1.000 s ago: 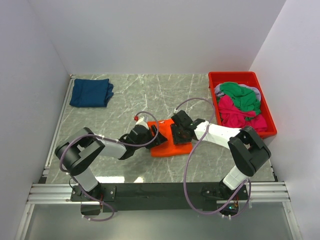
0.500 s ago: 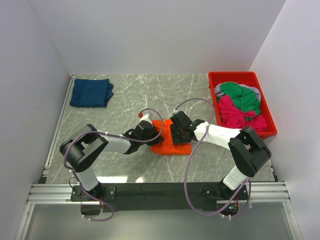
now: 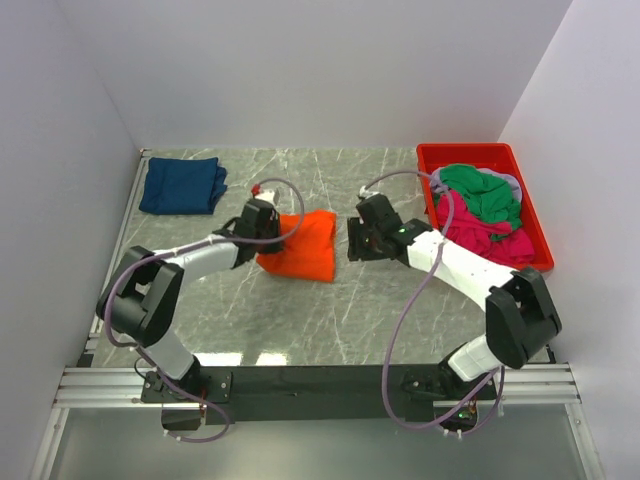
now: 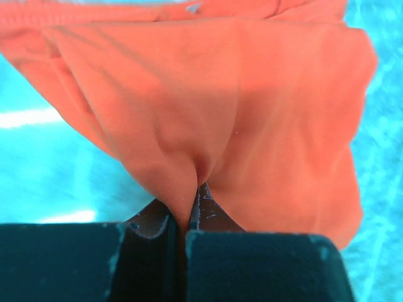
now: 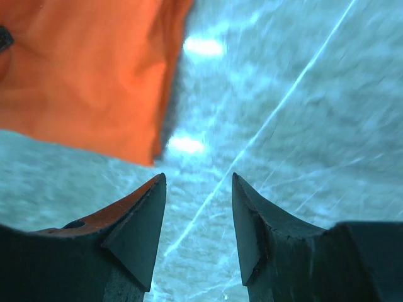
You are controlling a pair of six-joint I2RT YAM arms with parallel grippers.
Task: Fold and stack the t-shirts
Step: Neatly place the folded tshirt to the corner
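A navy t-shirt (image 3: 181,186) lies folded at the desk's (image 3: 330,310) far left. The left tool (image 4: 187,217), clamped tight, pinches a fold of the orange t-shirt (image 3: 300,248) mid-desk, its tips buried in cloth. The right tool (image 5: 198,182) gapes empty beside it. In the red bin (image 3: 466,149), tangled shirts (image 3: 480,205) overlap, grey barely showing.

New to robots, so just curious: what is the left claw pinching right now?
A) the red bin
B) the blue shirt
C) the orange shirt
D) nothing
C: the left claw is shut on a fold of the orange shirt; the blue shirt lies apart in the far left corner.
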